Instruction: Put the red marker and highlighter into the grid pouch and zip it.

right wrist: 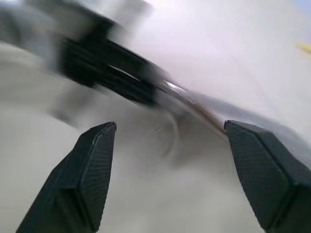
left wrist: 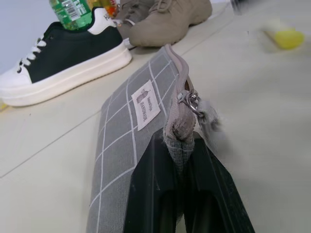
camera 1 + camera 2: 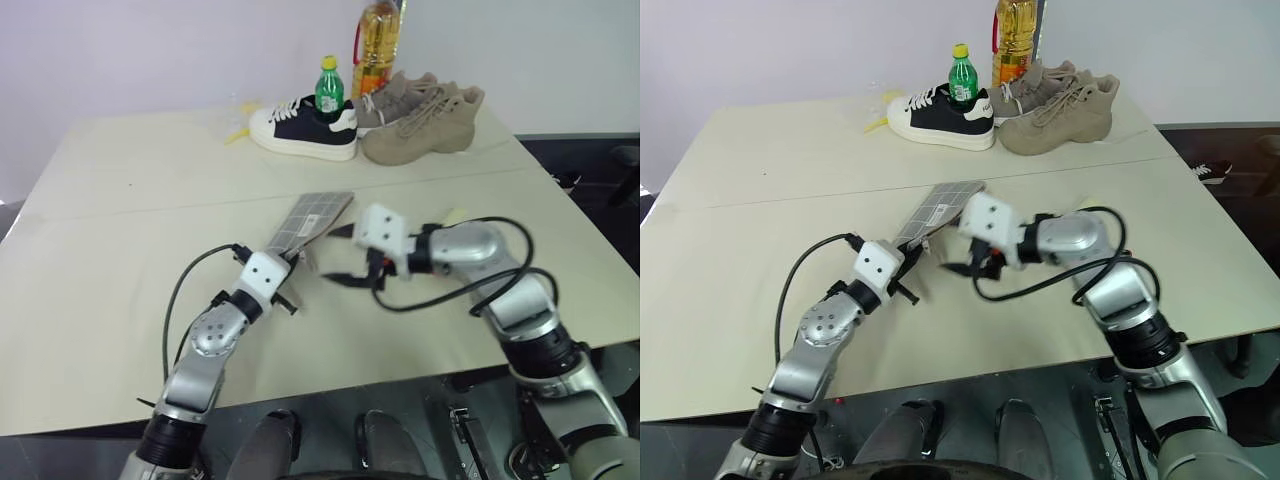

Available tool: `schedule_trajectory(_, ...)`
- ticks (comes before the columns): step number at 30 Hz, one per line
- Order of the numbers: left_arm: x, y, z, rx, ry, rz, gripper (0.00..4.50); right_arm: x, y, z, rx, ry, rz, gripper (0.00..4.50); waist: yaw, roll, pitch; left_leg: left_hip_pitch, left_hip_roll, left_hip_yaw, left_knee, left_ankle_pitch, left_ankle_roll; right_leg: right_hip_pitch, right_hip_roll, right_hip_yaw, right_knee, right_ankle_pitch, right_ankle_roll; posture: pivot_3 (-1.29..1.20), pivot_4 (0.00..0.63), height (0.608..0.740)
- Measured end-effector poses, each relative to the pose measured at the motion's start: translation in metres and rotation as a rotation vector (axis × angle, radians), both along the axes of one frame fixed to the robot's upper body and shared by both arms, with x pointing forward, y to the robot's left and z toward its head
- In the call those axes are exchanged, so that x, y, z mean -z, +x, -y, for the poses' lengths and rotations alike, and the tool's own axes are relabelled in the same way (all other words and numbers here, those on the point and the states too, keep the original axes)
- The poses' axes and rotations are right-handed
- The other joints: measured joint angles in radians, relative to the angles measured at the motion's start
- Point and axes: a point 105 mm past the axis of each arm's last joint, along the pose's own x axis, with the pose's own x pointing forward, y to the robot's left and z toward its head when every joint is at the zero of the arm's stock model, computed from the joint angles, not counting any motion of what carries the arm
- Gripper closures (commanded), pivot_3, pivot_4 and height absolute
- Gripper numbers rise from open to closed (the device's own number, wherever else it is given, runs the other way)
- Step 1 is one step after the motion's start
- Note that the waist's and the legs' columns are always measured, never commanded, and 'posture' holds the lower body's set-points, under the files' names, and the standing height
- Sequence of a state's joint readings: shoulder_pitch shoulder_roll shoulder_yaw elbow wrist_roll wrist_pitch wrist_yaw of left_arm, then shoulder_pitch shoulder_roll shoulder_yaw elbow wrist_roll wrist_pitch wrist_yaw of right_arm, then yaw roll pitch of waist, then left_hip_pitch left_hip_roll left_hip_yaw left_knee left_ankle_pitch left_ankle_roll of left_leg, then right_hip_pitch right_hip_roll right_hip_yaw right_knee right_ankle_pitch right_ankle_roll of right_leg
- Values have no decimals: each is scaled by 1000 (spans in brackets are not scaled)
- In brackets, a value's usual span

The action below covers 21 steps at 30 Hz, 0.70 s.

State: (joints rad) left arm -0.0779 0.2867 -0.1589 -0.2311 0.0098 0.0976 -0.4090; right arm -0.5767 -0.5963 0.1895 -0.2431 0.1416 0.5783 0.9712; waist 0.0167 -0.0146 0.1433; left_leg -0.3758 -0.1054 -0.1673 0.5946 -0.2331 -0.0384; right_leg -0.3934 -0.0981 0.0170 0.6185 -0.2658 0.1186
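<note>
1. A pale beige table (image 3: 110, 300) stands against a plain white wall; at its far edge sit a black-and-white sneaker (image 3: 300, 125), a tan boot (image 3: 425, 125), a green bottle (image 3: 329, 90) and an oil bottle (image 3: 378, 45).
2. The grid pouch (image 3: 312, 218) (grey, white lines, small white label) lies well on the near side of the sneaker, its zipper end pinched in the left gripper (image 2: 182, 145).
3. The right gripper (image 3: 352, 256) hovers just beside the pouch, fingers spread wide, holding nothing.
4. The highlighter (image 2: 286, 38) lies to the right of the pouch.
</note>
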Motion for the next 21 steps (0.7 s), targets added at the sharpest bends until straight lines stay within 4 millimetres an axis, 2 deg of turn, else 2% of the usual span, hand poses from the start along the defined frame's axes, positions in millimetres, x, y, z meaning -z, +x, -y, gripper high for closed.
schedule_trajectory(5,-11,-9,-3,107,-8,-1,4500,15,18,78,243,-75,-54,1110,-2,0,0,0,0,1,0,-1,2,0,-1,0,-2,0,0,0,150,740)
schedule_trajectory(10,-22,-15,7,229,-71,-18,4500,43,18,145,421,-177,-141,1110,-3,0,1,0,0,2,0,-1,2,1,-1,0,-2,0,0,0,150,740)
schedule_trajectory(13,-28,-21,13,309,-78,-28,4500,58,13,163,462,-203,-187,1110,-7,1,1,0,1,4,0,-1,2,0,-1,1,-2,0,0,0,150,740)
schedule_trajectory(21,-20,-26,11,364,7,-48,4500,70,17,178,486,-246,-214,1110,-4,2,2,1,1,5,2,-2,3,2,0,2,-3,0,-1,0,150,740)
